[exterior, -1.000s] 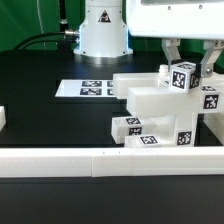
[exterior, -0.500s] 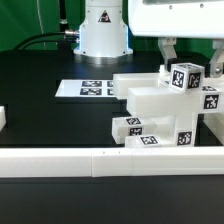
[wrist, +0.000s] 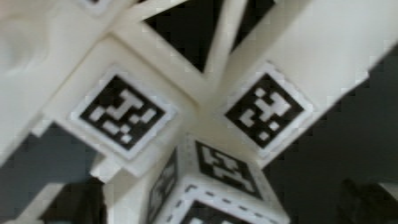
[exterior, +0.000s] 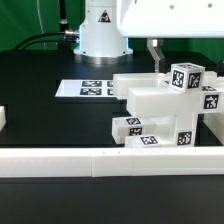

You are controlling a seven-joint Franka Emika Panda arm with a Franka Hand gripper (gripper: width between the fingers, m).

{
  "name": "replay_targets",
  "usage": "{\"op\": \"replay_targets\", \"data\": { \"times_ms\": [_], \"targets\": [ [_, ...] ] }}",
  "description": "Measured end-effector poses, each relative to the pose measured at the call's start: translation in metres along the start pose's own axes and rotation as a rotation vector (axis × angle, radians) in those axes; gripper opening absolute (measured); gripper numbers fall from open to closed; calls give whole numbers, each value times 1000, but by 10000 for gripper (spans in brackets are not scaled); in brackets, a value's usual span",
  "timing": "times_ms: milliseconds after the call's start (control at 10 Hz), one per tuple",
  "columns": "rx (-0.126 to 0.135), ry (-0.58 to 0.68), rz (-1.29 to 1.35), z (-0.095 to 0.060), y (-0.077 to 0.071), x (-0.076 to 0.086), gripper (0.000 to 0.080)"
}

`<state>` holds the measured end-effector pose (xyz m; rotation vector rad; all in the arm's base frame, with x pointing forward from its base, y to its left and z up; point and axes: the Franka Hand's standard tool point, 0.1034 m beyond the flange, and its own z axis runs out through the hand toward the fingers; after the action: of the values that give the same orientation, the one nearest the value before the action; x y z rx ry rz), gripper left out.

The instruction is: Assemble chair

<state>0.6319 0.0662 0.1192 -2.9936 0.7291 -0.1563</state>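
Over the black table (exterior: 60,120), claw (exterior: 185,58) spread above chair (exterior: 165,110).

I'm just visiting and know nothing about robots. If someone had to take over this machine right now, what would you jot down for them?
Gripper: open, holding nothing, just above the chair, around its top tagged block.
Chair: white tagged pieces stacked together as one structure, on the exterior view's right of the black table, behind the white border rail.
Marker board: flat on the table near the robot base.
Done: several pieces appear joined.
Left: I cannot tell whether the chair is complete or every joint is tight. A small white piece sits at the exterior view's left edge; check whether it belongs.
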Motion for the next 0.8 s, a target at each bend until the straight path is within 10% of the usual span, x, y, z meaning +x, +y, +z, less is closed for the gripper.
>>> {"op": "replay_targets", "data": {
  "times_ms": [800],
  "targets": [
    [-7, -5, -515, 2, 4, 0, 648]
  ]
}}
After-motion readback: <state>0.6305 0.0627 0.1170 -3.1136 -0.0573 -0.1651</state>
